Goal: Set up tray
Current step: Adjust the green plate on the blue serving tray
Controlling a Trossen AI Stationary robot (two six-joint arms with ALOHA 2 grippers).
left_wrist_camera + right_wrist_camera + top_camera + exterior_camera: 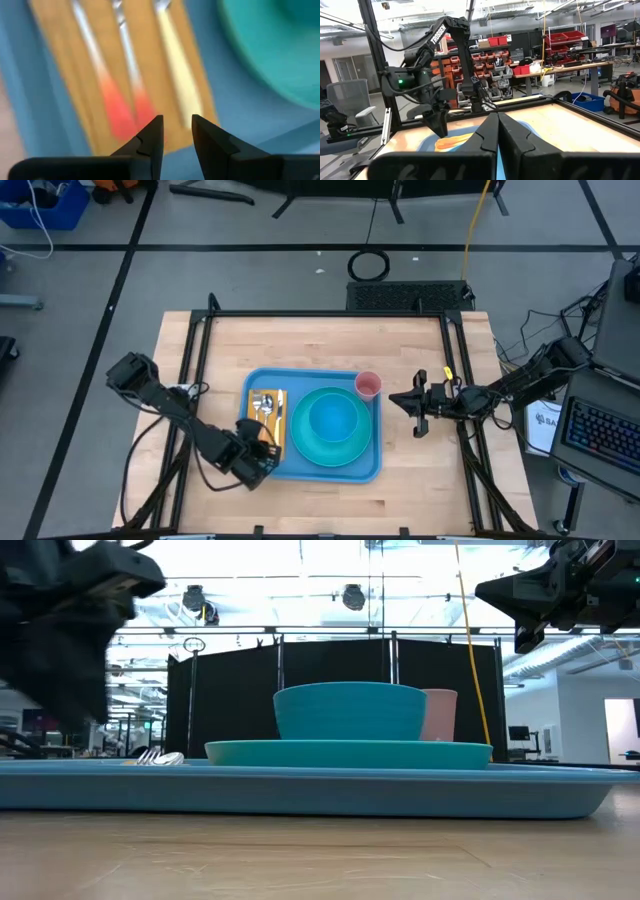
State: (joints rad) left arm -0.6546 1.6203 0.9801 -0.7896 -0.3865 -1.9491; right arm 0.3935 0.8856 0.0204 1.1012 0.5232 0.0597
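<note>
The tray is lying mid-table, carrying a turquoise plate, a bowl, a pink cup and cutlery on a yellow napkin. The left tool is hovering over the napkin's near end, fingers parted and grasping nothing. The right tool is waiting clenched beside the tray.

Smooth plastic tray — pale wood table

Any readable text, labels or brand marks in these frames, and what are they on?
"TROSSEN": white letters along the left arm, read in the right wrist view.
White label right of the table: print too small to read.
Tray and dishes: no text visible.
</note>
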